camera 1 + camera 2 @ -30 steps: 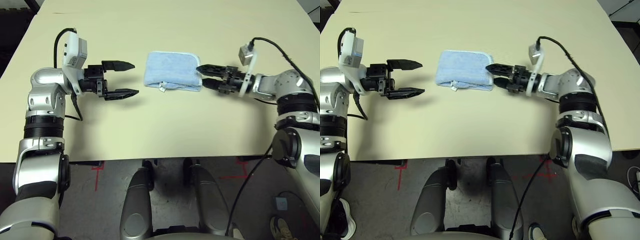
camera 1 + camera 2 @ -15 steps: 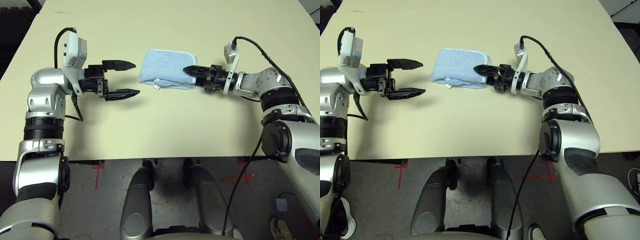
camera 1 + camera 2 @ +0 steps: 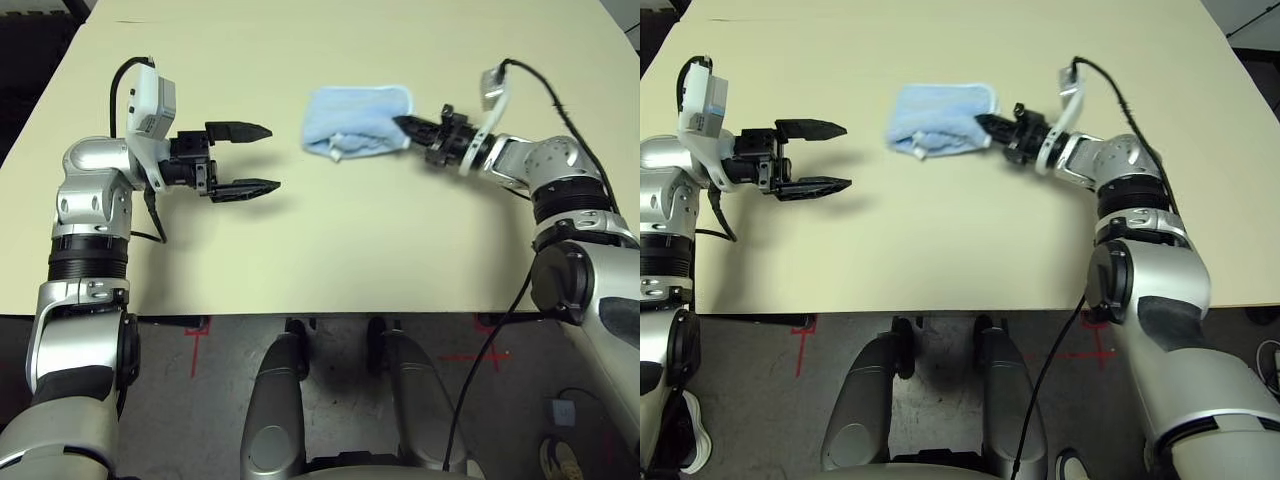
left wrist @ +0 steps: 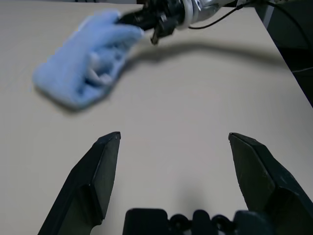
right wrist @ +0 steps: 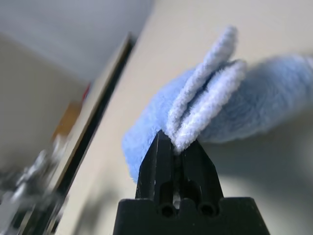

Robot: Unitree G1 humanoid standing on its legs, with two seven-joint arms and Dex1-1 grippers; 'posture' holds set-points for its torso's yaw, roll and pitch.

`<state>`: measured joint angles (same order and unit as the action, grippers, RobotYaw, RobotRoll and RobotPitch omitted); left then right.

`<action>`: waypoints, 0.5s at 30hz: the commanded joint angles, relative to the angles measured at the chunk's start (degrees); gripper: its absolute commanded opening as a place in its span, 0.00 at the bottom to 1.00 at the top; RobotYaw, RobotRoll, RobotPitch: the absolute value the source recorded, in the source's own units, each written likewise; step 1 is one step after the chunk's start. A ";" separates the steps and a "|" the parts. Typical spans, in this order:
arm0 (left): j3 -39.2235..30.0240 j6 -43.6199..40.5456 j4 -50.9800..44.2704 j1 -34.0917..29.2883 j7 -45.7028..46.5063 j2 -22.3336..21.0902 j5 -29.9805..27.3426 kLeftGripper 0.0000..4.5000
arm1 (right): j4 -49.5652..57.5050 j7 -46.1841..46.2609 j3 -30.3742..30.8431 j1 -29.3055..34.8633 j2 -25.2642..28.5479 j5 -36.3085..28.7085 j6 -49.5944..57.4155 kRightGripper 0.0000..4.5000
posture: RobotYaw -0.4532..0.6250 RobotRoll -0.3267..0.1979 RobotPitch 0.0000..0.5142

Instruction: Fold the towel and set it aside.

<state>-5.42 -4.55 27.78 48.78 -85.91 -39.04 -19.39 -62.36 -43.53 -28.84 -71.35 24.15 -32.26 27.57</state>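
The towel [image 3: 355,120], light blue and fluffy, lies folded in layers on the cream table, a little right of the middle. My right gripper [image 3: 408,127] is shut on the towel's right edge, and the layered edge [image 5: 205,93] sits pinched between its two fingers. The towel [image 4: 83,68] looks slightly lifted and tilted at the held end. My left gripper [image 3: 262,158] hovers open to the left of the towel, a short gap away, with nothing between its fingers [image 4: 100,171].
The cream table [image 3: 330,250] stretches wide around the towel, with bare surface in front and behind. Its front edge runs near my body, and dark floor lies beyond the left edge. A black cable [image 3: 560,95] trails from the right wrist.
My right gripper closed on the towel's right edge, first pushing it left, then drawing it back to the right and farther away. The left arm stayed still.
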 commanded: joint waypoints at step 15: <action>1.21 -0.04 0.88 1.60 0.95 0.88 -0.32 1.00 | -8.42 19.39 -9.25 2.14 3.64 -0.48 -31.19 0.01 | 0.35 0.62 0.55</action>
<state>-4.99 -4.55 28.03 50.41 -84.34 -38.10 -19.39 -70.19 -25.24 -37.10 -70.71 26.71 -32.58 -2.09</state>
